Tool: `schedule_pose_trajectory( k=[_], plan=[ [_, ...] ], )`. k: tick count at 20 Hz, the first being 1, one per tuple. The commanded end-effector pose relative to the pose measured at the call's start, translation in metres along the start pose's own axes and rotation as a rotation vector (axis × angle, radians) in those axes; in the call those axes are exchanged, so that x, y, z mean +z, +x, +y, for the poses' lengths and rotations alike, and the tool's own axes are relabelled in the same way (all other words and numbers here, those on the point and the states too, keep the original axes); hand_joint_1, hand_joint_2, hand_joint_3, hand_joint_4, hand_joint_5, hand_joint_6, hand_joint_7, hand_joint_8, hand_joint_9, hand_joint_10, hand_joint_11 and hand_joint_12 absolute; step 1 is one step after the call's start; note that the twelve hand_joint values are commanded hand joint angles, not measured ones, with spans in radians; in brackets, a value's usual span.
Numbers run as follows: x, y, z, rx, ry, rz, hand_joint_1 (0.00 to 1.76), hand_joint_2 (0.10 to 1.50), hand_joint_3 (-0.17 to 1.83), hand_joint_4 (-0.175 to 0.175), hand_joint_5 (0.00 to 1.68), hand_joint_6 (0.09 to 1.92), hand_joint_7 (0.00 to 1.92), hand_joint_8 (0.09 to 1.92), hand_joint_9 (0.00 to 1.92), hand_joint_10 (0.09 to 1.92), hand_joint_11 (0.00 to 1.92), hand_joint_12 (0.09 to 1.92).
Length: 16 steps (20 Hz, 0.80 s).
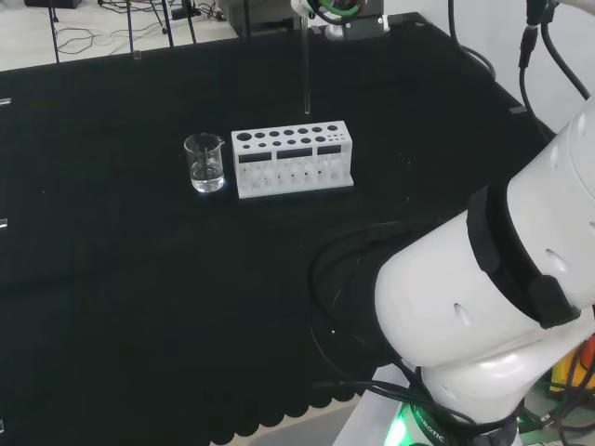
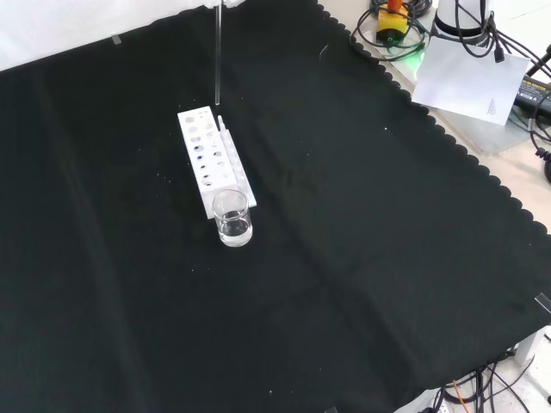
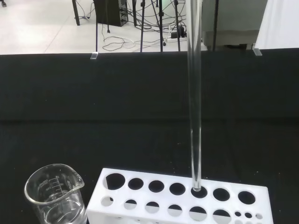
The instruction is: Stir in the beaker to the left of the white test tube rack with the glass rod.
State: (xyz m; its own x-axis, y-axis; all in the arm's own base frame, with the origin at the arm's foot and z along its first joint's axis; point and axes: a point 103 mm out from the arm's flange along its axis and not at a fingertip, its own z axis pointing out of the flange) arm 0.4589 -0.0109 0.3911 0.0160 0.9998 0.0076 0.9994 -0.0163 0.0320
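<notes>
Item 1: glass beaker (image 1: 204, 163), small, clear, a little clear liquid in the bottom; stands upright on the black cloth (image 1: 112, 279) at 9 o'clock of the rack in the head view, just beside its end.

Item 2: white test tube rack (image 1: 293, 160), rows of round holes, tubes not discernible.

Item 3: glass rod (image 1: 305, 65), upright, hanging above the rack's far row, at about 1 o'clock of the beaker in the head view (lower tip over a hole in the wrist view; contact cannot be told).

Item 4: hand, holding the rod by its top.
</notes>
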Motion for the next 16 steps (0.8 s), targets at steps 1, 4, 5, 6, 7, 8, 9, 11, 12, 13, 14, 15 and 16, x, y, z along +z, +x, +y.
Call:
schedule_pose_trajectory(
  k=[1,4,5,6,7,8,9,11,12,13,14,15,16],
  plan=[
    [0.001,0.005,0.002,-0.009,0.003,0.002,1.30,1.15,-0.17,-0.175,1.08,0.64,1.10,1.14,1.53,1.02,1.59,0.83],
    [0.003,0.015,0.007,-0.022,0.013,0.014,1.30,1.15,-0.17,-0.175,1.08,0.64,1.10,1.14,1.53,1.02,1.59,0.83],
    [0.003,0.019,0.009,-0.031,0.015,0.020,1.30,1.15,-0.17,-0.175,1.08,0.64,1.10,1.14,1.53,1.02,1.59,0.83],
    [0.003,0.024,0.012,-0.040,0.016,0.024,1.30,1.15,-0.17,-0.175,1.08,0.64,1.10,1.14,1.53,1.02,1.59,0.83],
    [0.003,0.029,0.015,-0.050,0.018,0.031,1.30,1.15,-0.17,-0.175,1.08,0.64,1.10,1.14,1.53,1.02,1.59,0.83],
    [0.002,0.035,0.018,-0.063,0.017,0.034,1.30,1.15,-0.17,-0.175,1.08,0.64,1.10,1.14,1.53,1.02,1.59,0.83],
    [0.002,0.042,0.021,-0.077,0.015,0.037,1.30,1.15,-0.17,-0.175,1.08,0.64,1.10,1.14,1.53,1.02,1.59,0.83],
    [0.003,0.057,0.029,-0.107,0.015,0.042,1.30,1.15,-0.17,-0.175,1.08,0.63,1.10,1.14,1.53,1.02,1.59,0.83],
    [0.005,0.065,0.033,-0.122,0.016,0.046,1.30,1.15,-0.17,-0.175,1.08,0.63,1.10,1.14,1.53,1.02,1.59,0.82],
    [0.007,0.072,0.037,-0.135,0.018,0.046,1.30,1.15,-0.17,-0.175,1.08,0.63,1.10,1.14,1.53,1.02,1.60,0.82],
    [0.010,0.078,0.041,-0.145,0.023,0.046,1.30,1.15,-0.17,-0.175,1.08,0.63,1.10,1.14,1.53,1.02,1.60,0.82],
    [0.014,0.083,0.045,-0.154,0.031,0.046,1.30,1.15,-0.17,-0.175,1.08,0.63,1.10,1.14,1.53,1.02,1.60,0.82],
    [0.018,0.087,0.048,-0.164,0.035,0.046,1.30,1.15,-0.17,-0.175,1.08,0.63,1.10,1.14,1.54,1.02,1.60,0.82]
  ],
)
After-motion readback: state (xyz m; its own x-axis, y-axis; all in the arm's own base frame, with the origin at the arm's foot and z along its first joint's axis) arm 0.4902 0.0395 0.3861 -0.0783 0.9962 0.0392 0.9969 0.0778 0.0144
